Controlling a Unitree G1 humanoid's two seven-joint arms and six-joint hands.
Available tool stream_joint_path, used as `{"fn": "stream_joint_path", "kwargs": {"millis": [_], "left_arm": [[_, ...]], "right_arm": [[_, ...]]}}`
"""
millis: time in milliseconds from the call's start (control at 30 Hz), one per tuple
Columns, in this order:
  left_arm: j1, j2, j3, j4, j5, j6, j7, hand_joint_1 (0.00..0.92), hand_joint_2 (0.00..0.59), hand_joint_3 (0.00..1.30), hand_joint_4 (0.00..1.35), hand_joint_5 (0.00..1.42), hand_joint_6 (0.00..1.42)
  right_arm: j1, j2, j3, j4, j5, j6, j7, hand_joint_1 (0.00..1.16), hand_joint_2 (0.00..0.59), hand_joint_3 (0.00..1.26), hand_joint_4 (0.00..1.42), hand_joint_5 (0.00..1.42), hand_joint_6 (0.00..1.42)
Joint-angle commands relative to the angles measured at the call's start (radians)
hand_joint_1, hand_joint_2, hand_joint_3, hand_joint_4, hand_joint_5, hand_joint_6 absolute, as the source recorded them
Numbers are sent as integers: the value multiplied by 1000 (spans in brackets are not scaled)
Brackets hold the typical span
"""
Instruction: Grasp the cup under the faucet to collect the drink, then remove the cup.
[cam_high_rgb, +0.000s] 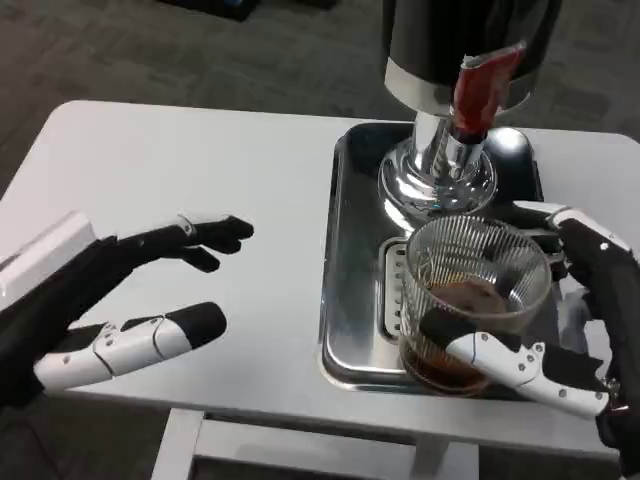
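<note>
Your right hand clasps the ribbed glass cup above the metal tray, just below the dispenser's red tap. Dark drink already sits inside; the cup is now lifted. Your left hand waits, fingers spread.

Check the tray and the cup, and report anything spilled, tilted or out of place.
Nothing stands out. The ribbed glass cup is held upright above the metal tray, holding some dark drink, gripped by the right hand. No spill shows on tray or table.
</note>
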Motion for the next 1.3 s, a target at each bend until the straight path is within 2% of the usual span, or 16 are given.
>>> {"fn": "stream_joint_path", "kwargs": {"millis": [33,400,1300], "left_arm": [[20,-9,11,-23,-3,-8,11,0,107,246,246,305,213],[46,-8,25,-58,-4,-10,6,0,107,246,246,305,213],[120,-13,63,-171,46,-8,27,0,101,231,199,260,212]], "right_arm": [[9,18,24,-30,-7,-82,-42,940,135,960,1107,1348,1424],[-6,22,31,4,-25,-124,-65,940,135,967,1107,1351,1424],[-41,25,54,9,-26,-130,-55,937,142,983,1121,1365,1424]]}}
